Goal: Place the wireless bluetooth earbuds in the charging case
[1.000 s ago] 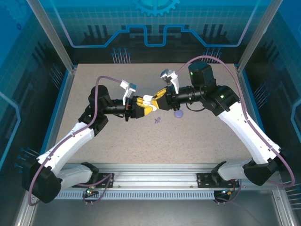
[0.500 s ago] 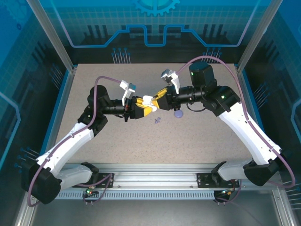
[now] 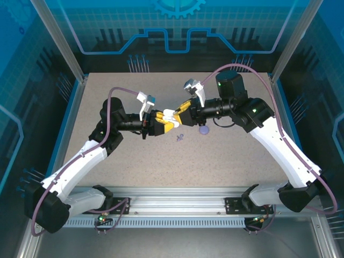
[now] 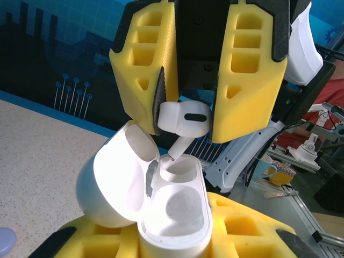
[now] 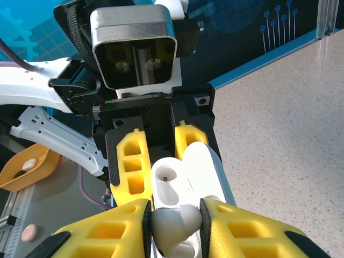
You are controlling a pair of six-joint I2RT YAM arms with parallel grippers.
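While overhead shows a lavender piece [image 3: 180, 138] on the worktop [image 3: 134, 161], my left wrist camera has the right tool [image 4: 188, 126] pinching an earbud [image 4: 183, 117] at the open case's [image 4: 121, 183] far socket; near socket empty, left tool [image 4: 174, 244] clamping the case.

Around the speckled worktop

We see a beige, speckled worktop [image 3: 134, 161] on which a flat round purple disc [image 3: 203, 129] lies right of centre, on bare surface. Blue panels with a gear and circuit motif [image 3: 177, 32] wall in the back and sides, held by slanted aluminium posts [image 3: 59, 37], and an aluminium rail [image 3: 177, 196] runs along the near edge. From the left wrist we catch the edge of the disc [image 4: 5, 240] low in the corner and a small mug [image 4: 267, 169] off in the right background. From the right wrist we see an orange dish [image 5: 24, 166] with something pale inside, and a small pinkish round piece [image 5: 28, 232] below it.
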